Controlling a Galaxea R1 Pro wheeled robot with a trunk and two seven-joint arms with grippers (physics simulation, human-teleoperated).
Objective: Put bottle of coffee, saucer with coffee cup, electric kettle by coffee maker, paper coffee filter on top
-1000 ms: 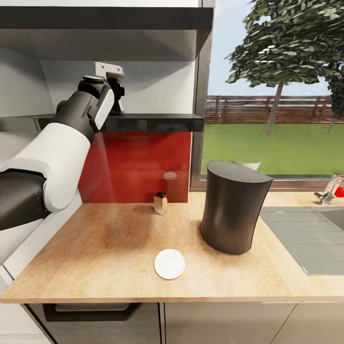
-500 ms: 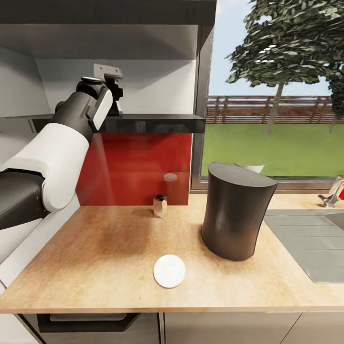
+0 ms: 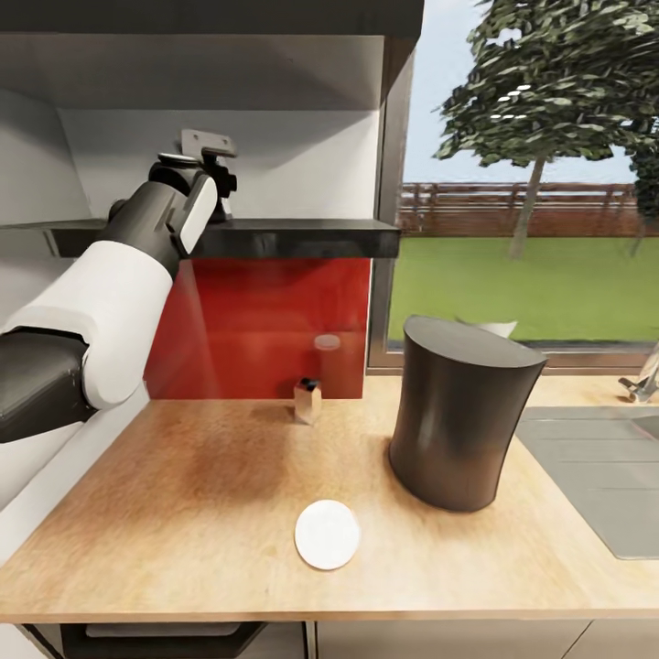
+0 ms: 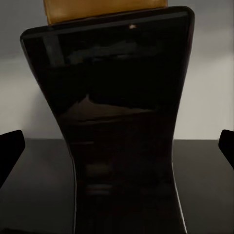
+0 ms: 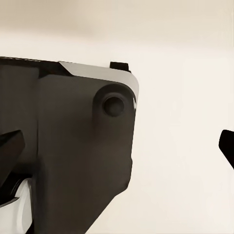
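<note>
The left gripper (image 4: 117, 146) is wide open, one finger on each side of the bottle of coffee (image 4: 124, 126), not touching it. The bottle stands on the kitchen shelf (image 3: 293, 236), upper left. The right gripper (image 5: 117, 146) is wide open, holding nothing.

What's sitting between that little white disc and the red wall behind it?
In the head view, a small metallic shaker-like container with a dark top stands on the kitchen countertop between the saucer and the red backsplash.

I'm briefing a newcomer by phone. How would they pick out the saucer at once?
Start at the tall dark-grey coffee maker on the tan kitchen countertop. To its left, nearer the front edge, lies the saucer: a flat white disc, unlike the small upright metallic shaker standing back by the red backsplash.
</note>
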